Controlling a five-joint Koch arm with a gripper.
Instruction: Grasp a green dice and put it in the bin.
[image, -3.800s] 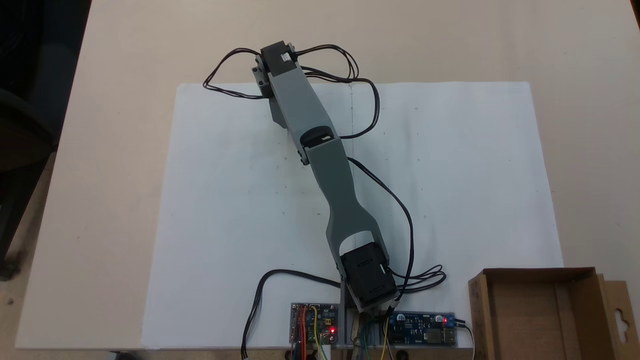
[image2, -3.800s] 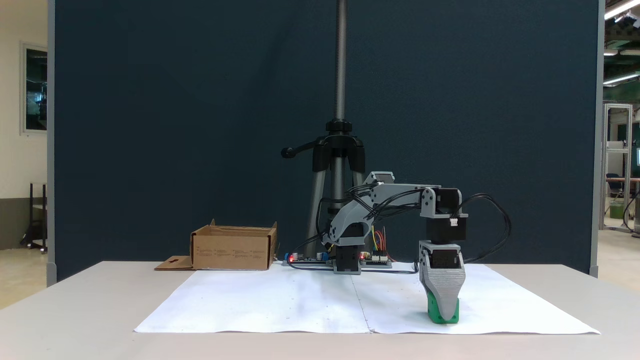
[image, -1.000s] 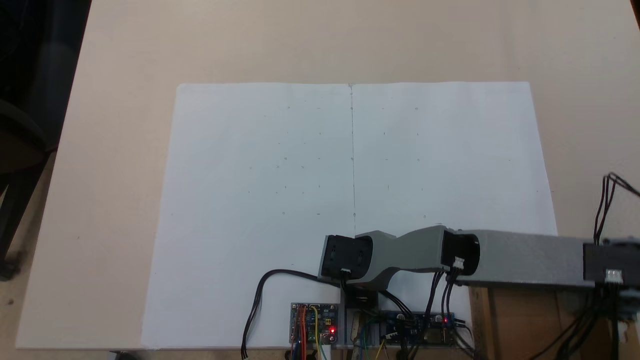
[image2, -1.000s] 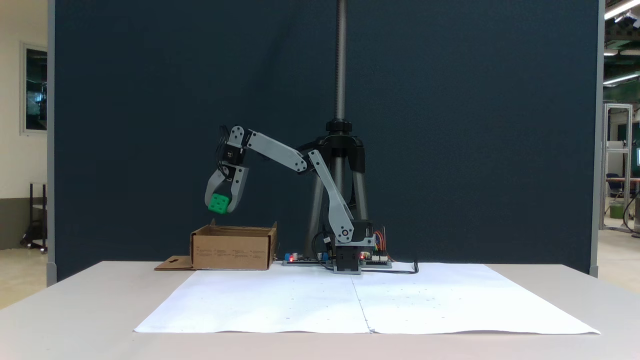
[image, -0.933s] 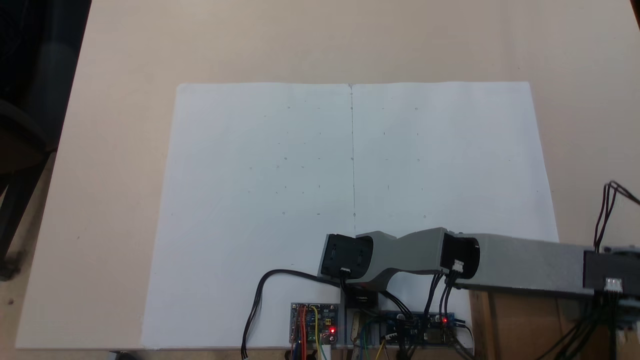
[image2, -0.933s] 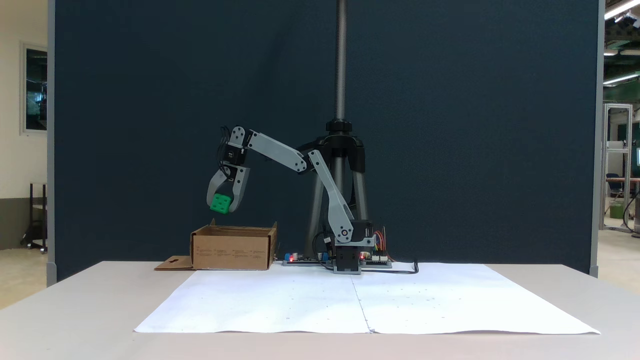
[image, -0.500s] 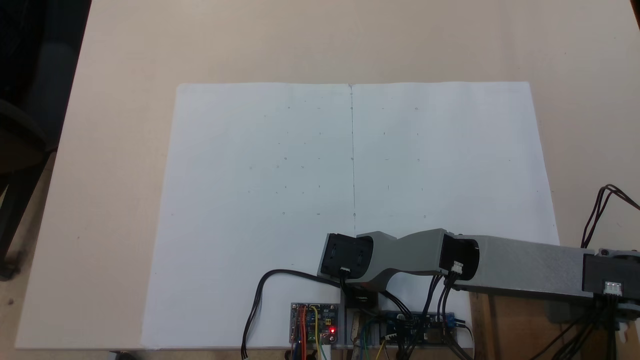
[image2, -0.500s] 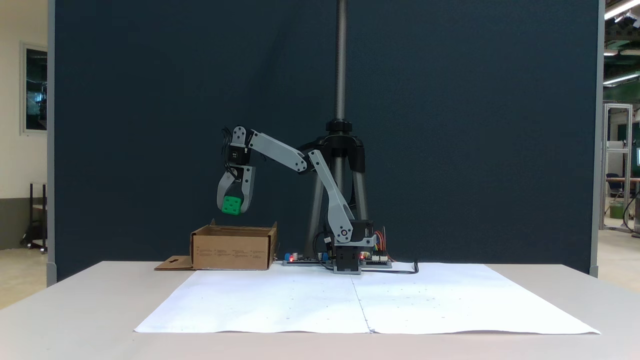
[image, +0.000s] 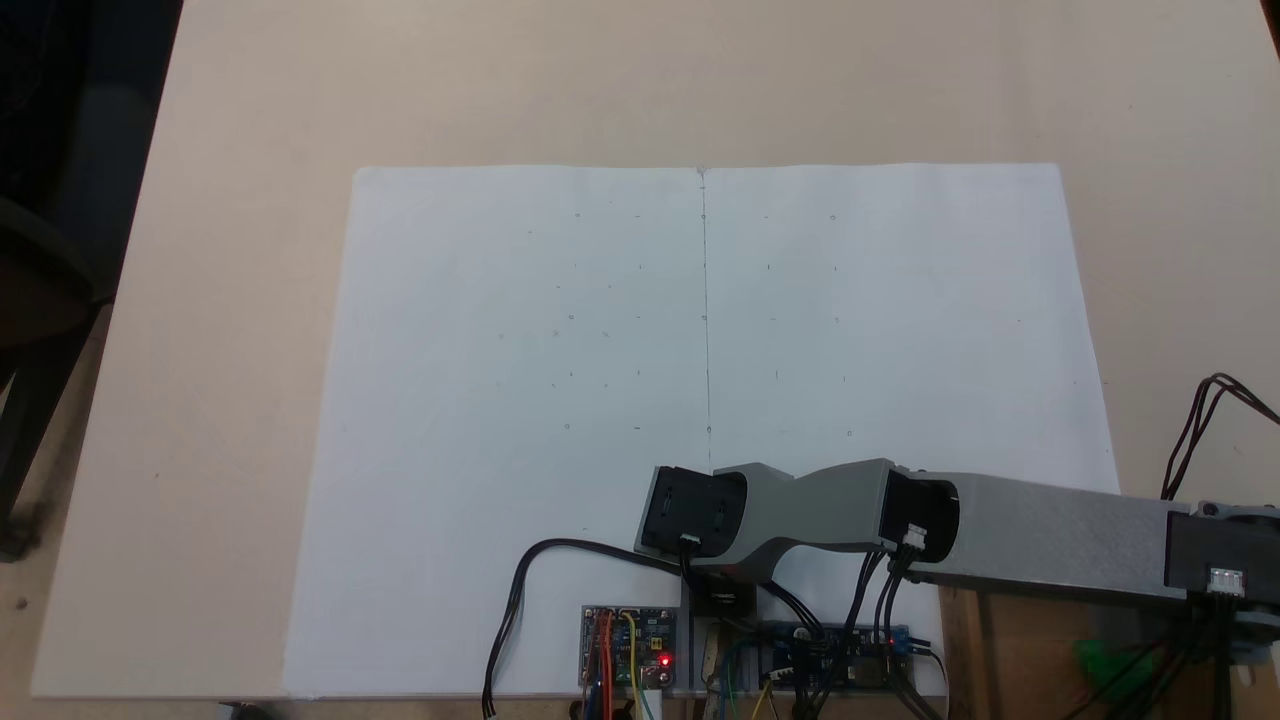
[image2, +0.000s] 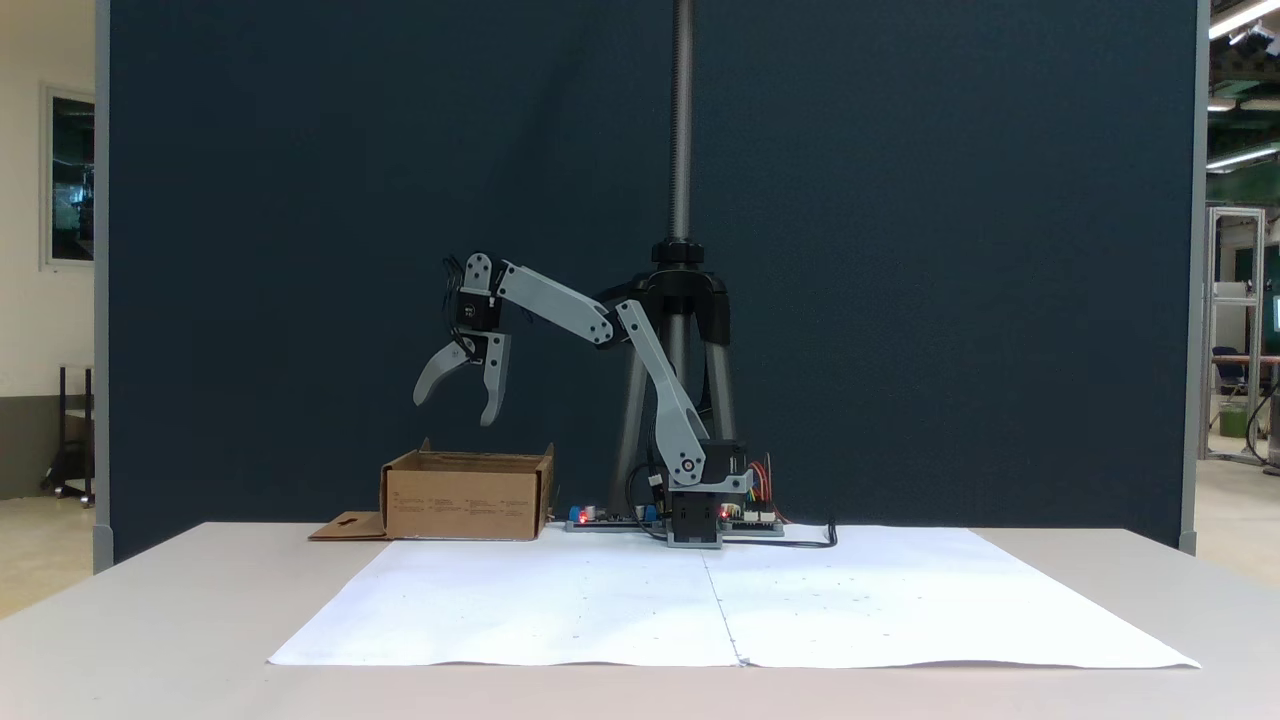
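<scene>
Arm: base motor (image2: 694, 520) seated at the desk's (image2: 150, 610) rear edge. Lower link rises, leaning toward the left of the side-on fixed view; upper link climbs further left to the wrist (image2: 477, 290). Claw (image2: 455, 400): pointing downward, held high, jaws partly open, nothing between them. From above, the arm (image: 1040, 540) extends to the right.
</scene>
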